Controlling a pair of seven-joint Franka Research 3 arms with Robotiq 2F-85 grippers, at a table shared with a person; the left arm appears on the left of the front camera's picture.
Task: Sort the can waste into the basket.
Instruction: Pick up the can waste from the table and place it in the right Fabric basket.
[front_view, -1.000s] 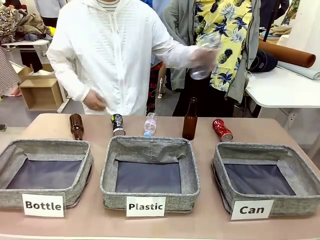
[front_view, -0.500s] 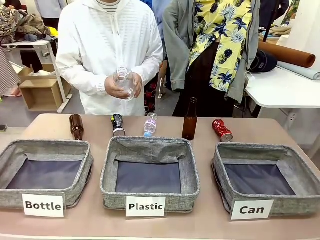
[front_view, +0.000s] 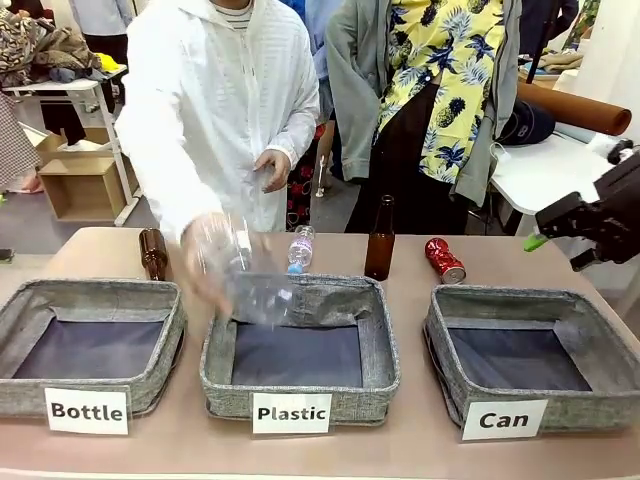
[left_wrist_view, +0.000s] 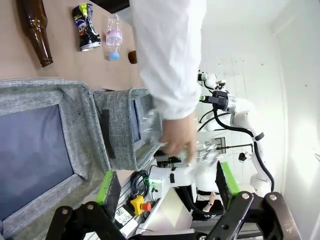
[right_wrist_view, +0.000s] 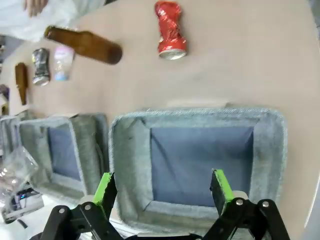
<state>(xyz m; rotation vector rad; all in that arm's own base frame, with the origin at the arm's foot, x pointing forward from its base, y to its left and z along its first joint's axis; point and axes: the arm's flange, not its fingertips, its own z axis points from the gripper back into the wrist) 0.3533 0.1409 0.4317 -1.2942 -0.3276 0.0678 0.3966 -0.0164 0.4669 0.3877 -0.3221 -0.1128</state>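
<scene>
At the far side of the table (front_view: 490, 255), behind the row of baskets, the red can (front_view: 443, 260) is lying on its side just beyond the back rim of the Can basket (front_view: 440, 335), near it but not touching; the black can (left_wrist_view: 87, 27) is sitting well apart from it along the same row, between a lying brown bottle (front_view: 152, 252) and a small pink-labelled bottle (front_view: 299, 248); an upright brown bottle (front_view: 379, 240) is standing between that small bottle and the red can; both cans are resting outside the Can basket. Our right gripper (right_wrist_view: 162, 190) is hovering above the Can basket with its fingers spread apart and nothing between them; in the front view we are seeing it coming in from the right edge, raised over the table. Our left gripper (left_wrist_view: 167, 182) is likewise holding its fingers wide apart and gripping nothing, and it is looking across past the Bottle basket (left_wrist_view: 80, 130). The person's hand (front_view: 210, 265), blurred, is reaching over the back left corner of the Plastic basket (front_view: 378, 350) and carrying a clear bottle (front_view: 262, 297); we cannot tell whether that bottle is touching the rim.
</scene>
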